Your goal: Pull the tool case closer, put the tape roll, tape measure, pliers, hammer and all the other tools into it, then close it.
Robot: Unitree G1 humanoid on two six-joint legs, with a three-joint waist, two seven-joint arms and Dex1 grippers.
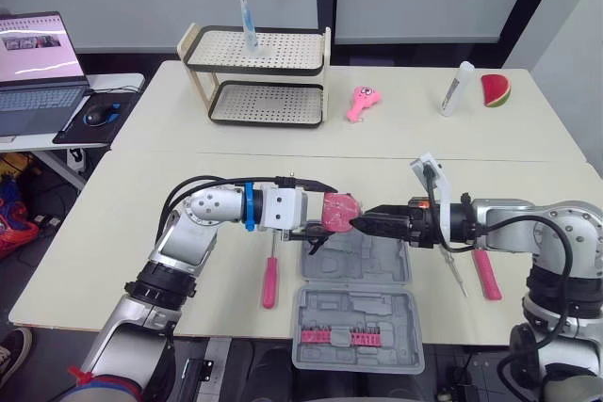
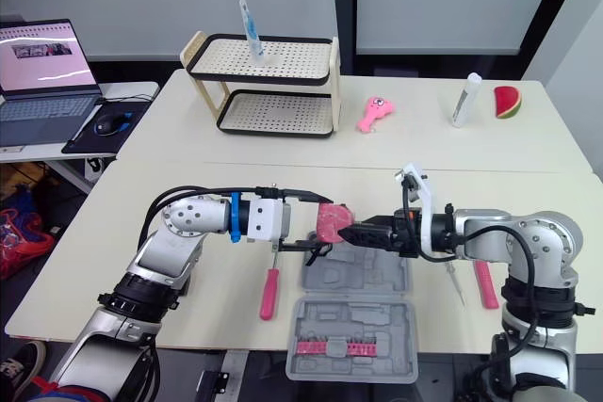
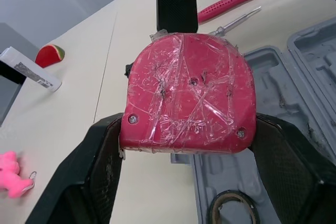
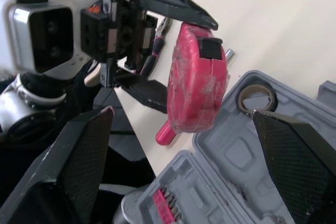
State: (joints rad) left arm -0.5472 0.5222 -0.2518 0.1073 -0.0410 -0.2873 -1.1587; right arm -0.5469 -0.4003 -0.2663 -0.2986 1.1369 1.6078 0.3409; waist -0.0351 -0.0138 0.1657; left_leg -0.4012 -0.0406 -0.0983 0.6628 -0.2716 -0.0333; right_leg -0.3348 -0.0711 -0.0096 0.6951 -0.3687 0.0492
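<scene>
One tool case point(image 1: 356, 308), one gripped tape measure point(image 1: 337, 212)

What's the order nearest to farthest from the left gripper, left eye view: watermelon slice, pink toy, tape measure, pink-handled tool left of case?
1. tape measure, held in the left gripper.
2. pink-handled tool, left of the tool case.
3. pink toy, beside the rack.
4. watermelon slice, far right.
</scene>
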